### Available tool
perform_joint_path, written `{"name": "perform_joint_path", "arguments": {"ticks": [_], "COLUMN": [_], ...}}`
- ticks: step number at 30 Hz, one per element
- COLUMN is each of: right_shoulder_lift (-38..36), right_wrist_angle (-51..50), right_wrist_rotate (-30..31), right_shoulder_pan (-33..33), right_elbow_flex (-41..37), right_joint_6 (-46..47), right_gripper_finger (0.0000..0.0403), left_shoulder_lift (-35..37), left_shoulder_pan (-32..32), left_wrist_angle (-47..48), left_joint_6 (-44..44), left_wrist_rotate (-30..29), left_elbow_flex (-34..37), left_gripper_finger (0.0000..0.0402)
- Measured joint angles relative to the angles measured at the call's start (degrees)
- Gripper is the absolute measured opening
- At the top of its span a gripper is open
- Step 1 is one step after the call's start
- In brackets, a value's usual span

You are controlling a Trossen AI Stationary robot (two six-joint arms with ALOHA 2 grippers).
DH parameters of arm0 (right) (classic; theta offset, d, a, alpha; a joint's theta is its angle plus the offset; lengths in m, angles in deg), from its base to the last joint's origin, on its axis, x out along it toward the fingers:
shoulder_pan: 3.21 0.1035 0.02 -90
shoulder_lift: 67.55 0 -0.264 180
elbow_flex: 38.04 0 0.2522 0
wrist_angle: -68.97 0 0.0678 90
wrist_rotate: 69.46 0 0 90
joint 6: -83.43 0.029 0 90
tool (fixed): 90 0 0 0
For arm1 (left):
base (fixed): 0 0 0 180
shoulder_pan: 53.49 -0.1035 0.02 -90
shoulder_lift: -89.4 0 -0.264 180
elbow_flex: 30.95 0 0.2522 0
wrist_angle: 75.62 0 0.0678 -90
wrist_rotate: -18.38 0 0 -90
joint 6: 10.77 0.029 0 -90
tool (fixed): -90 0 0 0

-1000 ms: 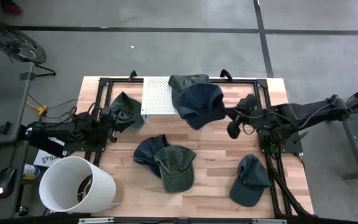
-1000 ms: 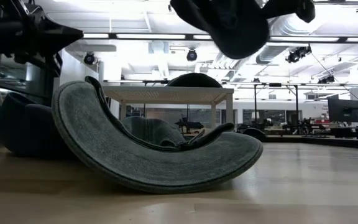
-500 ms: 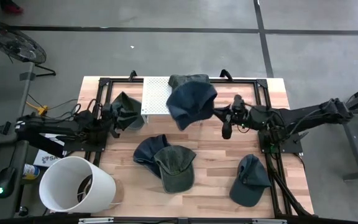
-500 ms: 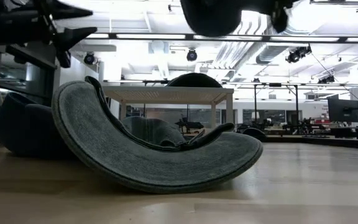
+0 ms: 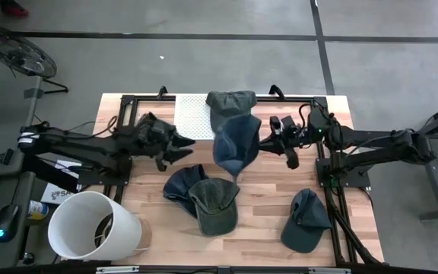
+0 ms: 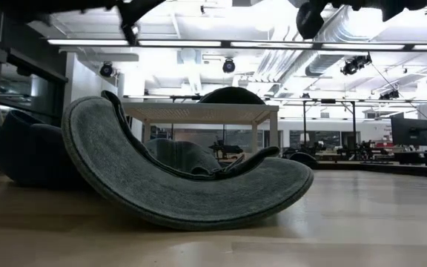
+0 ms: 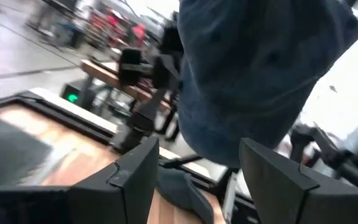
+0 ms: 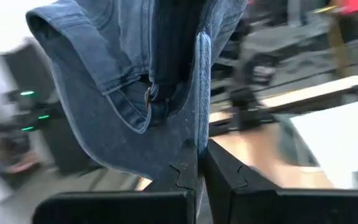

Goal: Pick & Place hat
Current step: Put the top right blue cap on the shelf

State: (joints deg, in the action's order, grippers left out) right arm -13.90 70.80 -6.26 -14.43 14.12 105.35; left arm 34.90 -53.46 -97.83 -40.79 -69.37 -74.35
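A grey concrete floor (image 5: pixel 204 65) crossed by dark lines surrounds the wooden surface (image 5: pixel 265 213). On it, a perforated board (image 6: pixel 199 113) stands under long ceiling light strips (image 6: pixel 199 43) and exposed ducts (image 6: pixel 288 59). A monitor (image 6: pixel 410 131) sits at far right, among what may be workbenches.

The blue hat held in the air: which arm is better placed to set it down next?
The right. Its gripper is shut on the blue hat; the left gripper is open, apart from the hat.

Six caps (image 5: pixel 236 144), one white bucket (image 5: pixel 93 225), one perforated board (image 5: pixel 192 116).
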Motion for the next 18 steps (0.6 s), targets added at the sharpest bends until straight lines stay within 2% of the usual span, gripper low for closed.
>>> {"name": "perform_joint_path", "arguments": {"ticks": [3, 7, 10, 18], "right_shoulder_lift": [0.0, 0.0, 0.0, 0.0], "right_wrist_angle": [0.7, 0.6, -0.3, -4.2], "right_wrist_rotate": [-10.4, -17.3, -18.2, -15.8], "right_shoulder_pan": [-2.5, -4.3, -5.5, -7.2], "right_elbow_flex": [0.0, 0.0, 0.0, 0.0], "right_joint_6": [2.8, 3.8, 4.2, 1.5], "right_gripper_finger": [0.0003, 0.0003, 0.0003, 0.0003], "left_shoulder_lift": [-4.9, -9.4, -11.6, -12.2], "left_shoulder_pan": [0.0, 0.0, 0.0, 0.9], "left_wrist_angle": [0.0, 0.1, 0.9, 6.6], "left_joint_6": [0.2, 0.2, 1.7, 8.8], "left_wrist_rotate": [2.6, 7.2, 8.9, 7.1], "left_elbow_flex": [-5.4, -12.1, -16.4, -22.7], "left_gripper_finger": [0.0221, 0.0221, 0.0221, 0.0221]}}
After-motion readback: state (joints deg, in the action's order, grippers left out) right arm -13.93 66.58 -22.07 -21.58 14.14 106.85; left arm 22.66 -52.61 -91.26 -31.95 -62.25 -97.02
